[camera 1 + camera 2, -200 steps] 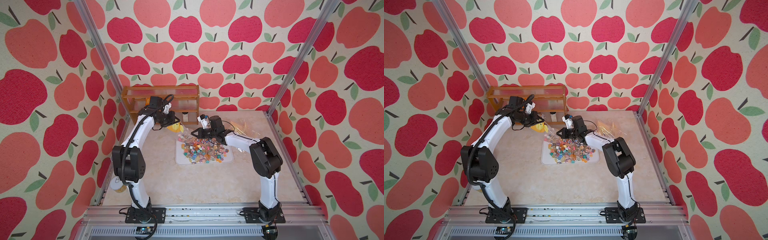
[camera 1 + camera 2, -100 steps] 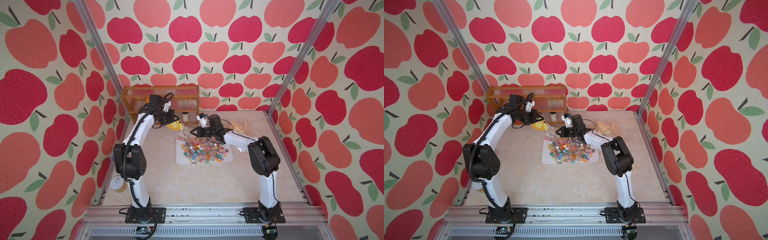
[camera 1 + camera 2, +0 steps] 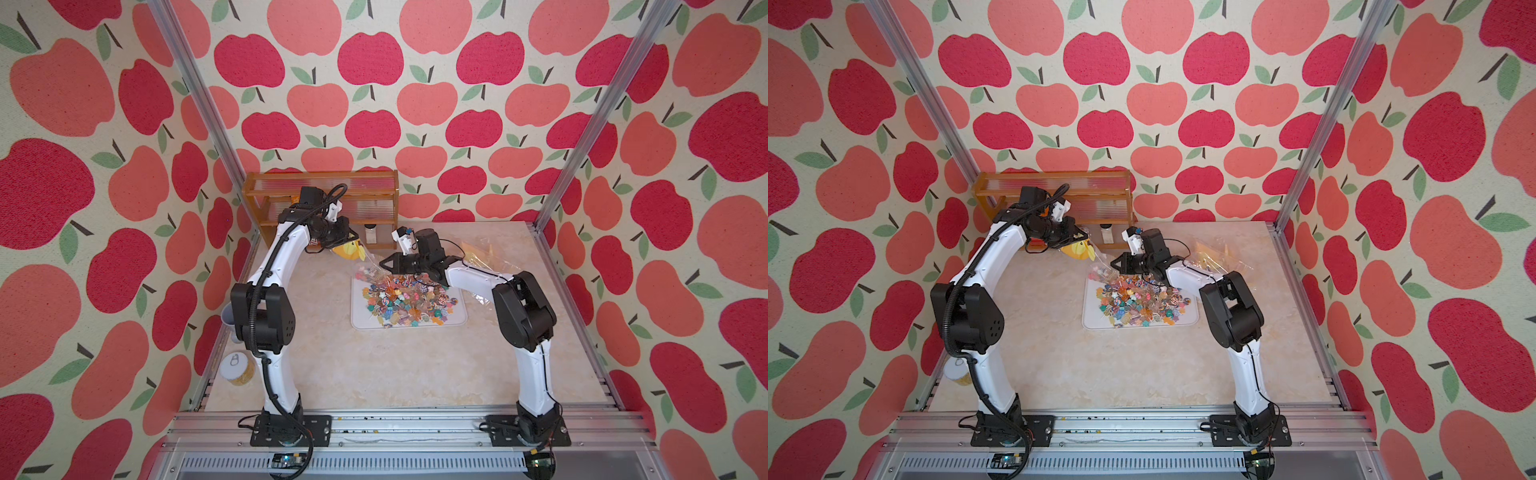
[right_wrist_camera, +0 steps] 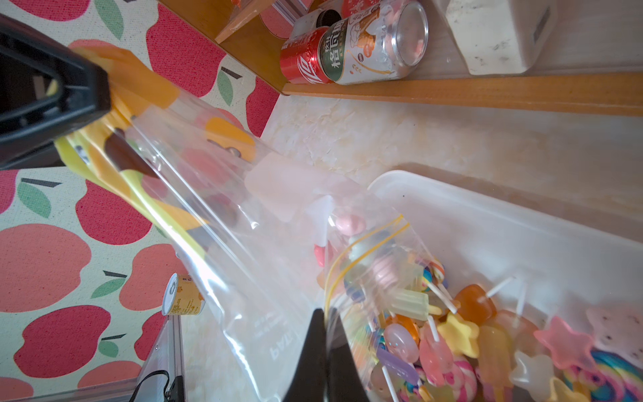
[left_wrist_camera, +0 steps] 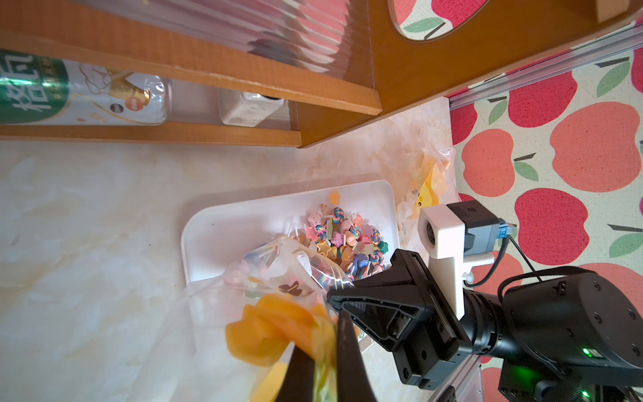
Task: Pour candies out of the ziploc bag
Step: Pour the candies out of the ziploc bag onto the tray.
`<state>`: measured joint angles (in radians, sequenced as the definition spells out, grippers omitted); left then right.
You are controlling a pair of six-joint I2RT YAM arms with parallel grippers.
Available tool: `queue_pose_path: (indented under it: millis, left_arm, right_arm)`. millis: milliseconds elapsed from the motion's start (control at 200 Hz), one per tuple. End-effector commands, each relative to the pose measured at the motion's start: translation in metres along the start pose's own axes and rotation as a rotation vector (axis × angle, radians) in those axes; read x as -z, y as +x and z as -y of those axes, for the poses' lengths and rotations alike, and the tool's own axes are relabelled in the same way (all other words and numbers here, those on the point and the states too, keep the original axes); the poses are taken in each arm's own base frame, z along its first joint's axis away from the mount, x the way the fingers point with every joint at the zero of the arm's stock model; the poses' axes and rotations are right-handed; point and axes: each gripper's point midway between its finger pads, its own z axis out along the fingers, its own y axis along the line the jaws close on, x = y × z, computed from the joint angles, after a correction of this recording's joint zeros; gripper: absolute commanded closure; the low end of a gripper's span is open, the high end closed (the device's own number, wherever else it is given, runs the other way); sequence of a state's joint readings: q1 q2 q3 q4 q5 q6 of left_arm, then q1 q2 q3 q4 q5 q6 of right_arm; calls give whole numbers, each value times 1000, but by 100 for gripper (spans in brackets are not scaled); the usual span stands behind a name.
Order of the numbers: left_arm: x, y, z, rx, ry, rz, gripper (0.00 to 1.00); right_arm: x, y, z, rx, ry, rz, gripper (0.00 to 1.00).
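The clear ziploc bag [image 3: 366, 262] [image 3: 1099, 266] hangs slanted over the far left corner of the white tray [image 3: 415, 326] [image 3: 1142, 325]. Its mouth points down at the tray. My left gripper [image 3: 351, 245] [image 5: 320, 334] is shut on the bag's raised yellow-orange bottom end [image 4: 139, 80]. My right gripper [image 3: 384, 264] [image 4: 325, 316] is shut on the yellow-lined mouth edge. The candies [image 3: 409, 300] [image 3: 1142, 301] [image 4: 469, 330] lie heaped on the tray. A few candies [image 4: 348, 224] sit inside the bag [image 4: 226, 209] by its mouth.
A wooden shelf [image 3: 320, 195] with cans and a small white bottle stands at the back left. A second clear bag [image 3: 486, 254] lies behind the right arm. A yellow can [image 3: 237, 370] and a grey cup [image 3: 226, 321] stand by the left wall.
Both arms' elbows have shifted slightly. The two grippers keep their hold on the bag in nearly the same place.
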<state>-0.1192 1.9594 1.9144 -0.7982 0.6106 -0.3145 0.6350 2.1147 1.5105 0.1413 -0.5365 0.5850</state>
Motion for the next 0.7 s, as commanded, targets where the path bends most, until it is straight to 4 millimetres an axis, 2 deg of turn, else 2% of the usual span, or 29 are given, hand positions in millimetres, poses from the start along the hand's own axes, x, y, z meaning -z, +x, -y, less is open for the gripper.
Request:
queue_pose_path:
  millis: [0, 170, 425, 695]
  left_arm:
    - [53, -70, 12, -120, -4, 261, 100]
    - [54, -72, 15, -120, 9, 263, 100]
    - [63, -75, 34, -151, 32, 273, 100]
    - [61, -73, 50, -178, 42, 263, 100]
  right_arm:
    - [-6, 84, 66, -213, 172, -228, 100]
    - [-9, 87, 68, -217, 176, -235, 100]
    - [-10, 91, 70, -222, 179, -239, 100]
    - [-9, 93, 70, -221, 176, -237, 100]
